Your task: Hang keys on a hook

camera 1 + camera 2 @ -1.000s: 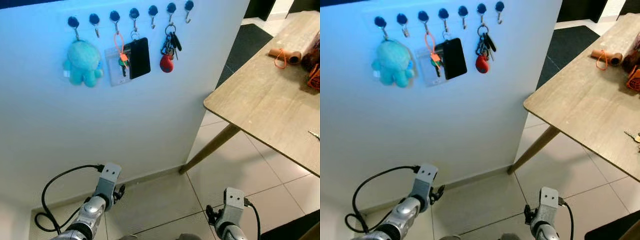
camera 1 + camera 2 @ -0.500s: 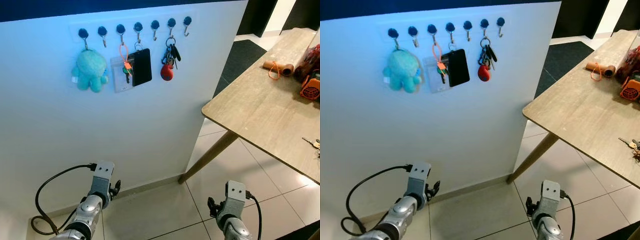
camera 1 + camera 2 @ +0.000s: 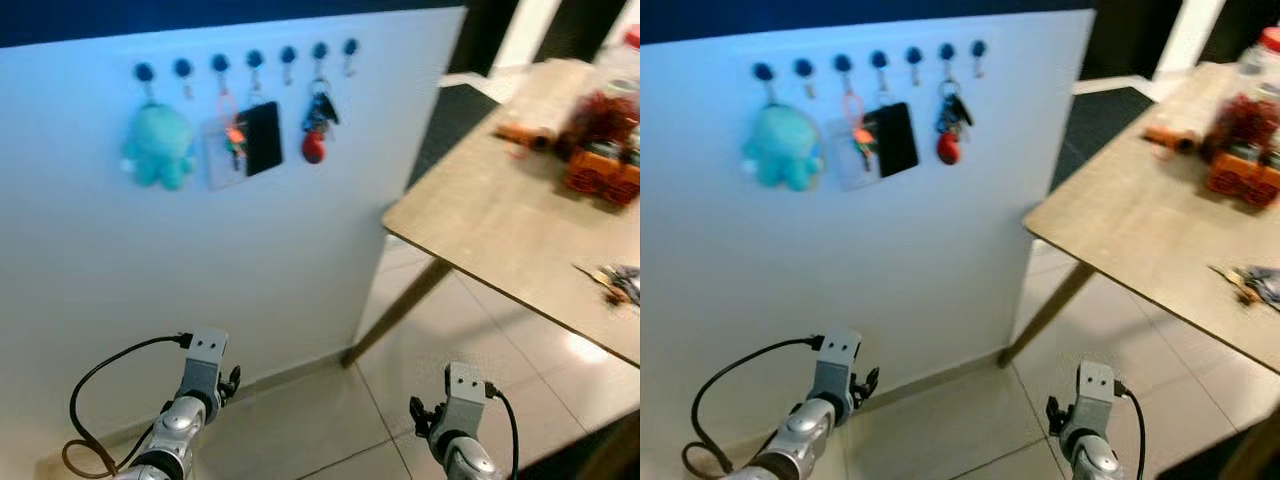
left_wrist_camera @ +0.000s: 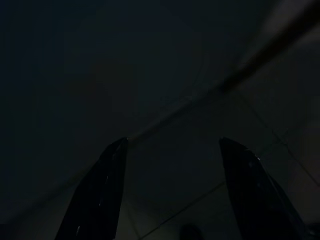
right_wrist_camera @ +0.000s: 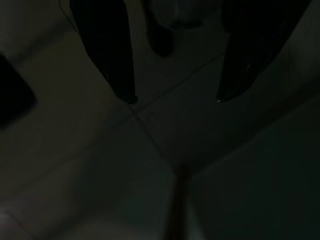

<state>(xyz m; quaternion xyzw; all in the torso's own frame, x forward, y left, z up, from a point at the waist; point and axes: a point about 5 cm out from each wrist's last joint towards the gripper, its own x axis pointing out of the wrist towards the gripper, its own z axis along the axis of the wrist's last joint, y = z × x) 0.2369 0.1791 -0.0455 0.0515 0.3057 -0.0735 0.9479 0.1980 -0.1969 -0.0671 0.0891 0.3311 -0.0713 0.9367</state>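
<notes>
We see a white wall panel (image 3: 250,250) carrying a row of seven dark hooks (image 3: 253,60) near its top edge. From the robot's left: a teal plush toy (image 3: 155,146), a clear card holder (image 3: 218,153), a black card (image 3: 262,138), and a bunch of keys with a red fob (image 3: 315,125). The outermost hook on the right (image 3: 350,48) is bare. The head views are slightly blurred.

To the right stands a wooden table (image 3: 480,220). Near its front edge lies a second set of keys (image 3: 612,281), well apart from the hooks. Further back on it we see an orange object (image 3: 600,168) and a tan roll (image 3: 525,133).

Both arms hang low over the tiled floor (image 3: 330,410). The wrist views add what the head views lack: the left gripper (image 4: 172,145) has its fingers spread wide with nothing between them, and the right gripper (image 5: 175,100) is likewise wide and holds nothing. Both wrist views are very dark; only the gripper fingers, floor tile joints, the foot of the wall and a table leg can be made out.
</notes>
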